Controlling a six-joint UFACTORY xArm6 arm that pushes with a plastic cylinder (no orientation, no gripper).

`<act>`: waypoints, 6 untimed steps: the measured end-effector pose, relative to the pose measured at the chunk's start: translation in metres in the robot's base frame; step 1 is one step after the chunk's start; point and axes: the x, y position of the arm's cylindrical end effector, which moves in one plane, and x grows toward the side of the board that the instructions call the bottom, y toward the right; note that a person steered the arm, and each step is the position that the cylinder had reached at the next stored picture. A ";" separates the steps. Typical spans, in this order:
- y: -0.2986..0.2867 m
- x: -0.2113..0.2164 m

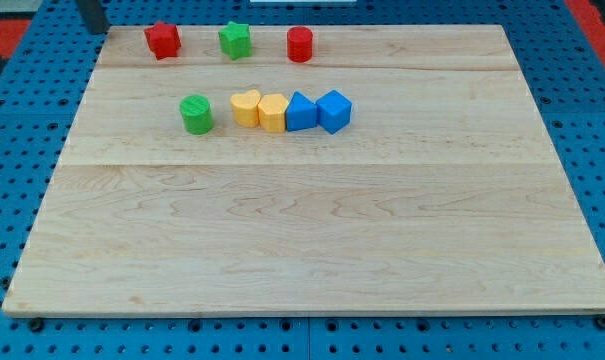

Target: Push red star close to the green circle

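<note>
Camera view, single frame. Wooden board (312, 230) sits on a blue pegboard (12, 110).

Back row along the board's top edge, view's left to right: red star (163, 40), green star (236, 40), red cylinder (300, 44). All three are spaced apart, none touching. The red star is nearest the board's top-left corner of the three, right by the top edge.

Red star orientation: it is squat and roughly as wide as deep, so no clear long axis. Its points are too blunt at this size to say which way one faces.

Second row, further toward the view's bottom: green circle (196, 114), then a packed line of yellow heart (245, 107), a second yellow block (272, 112) whose shape I can't resolve, blue triangle (300, 111) and blue cube (334, 110). The four in the line appear to touch their neighbours. The green circle stands just apart from the yellow heart, on its view-left side.

Red star vs green circle: well apart; the circle lies toward the view's bottom and slightly to the view's right of the star, nothing between them.

Dark rod (90, 14) shows at the top-left corner, beyond the board's edge. My tip (95, 30) is to the view's left of the red star, not touching any block. No jaws on this rig; it has hold of nothing.
</note>
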 end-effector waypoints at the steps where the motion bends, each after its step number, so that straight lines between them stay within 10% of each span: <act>1: 0.078 0.000; 6: 0.087 0.122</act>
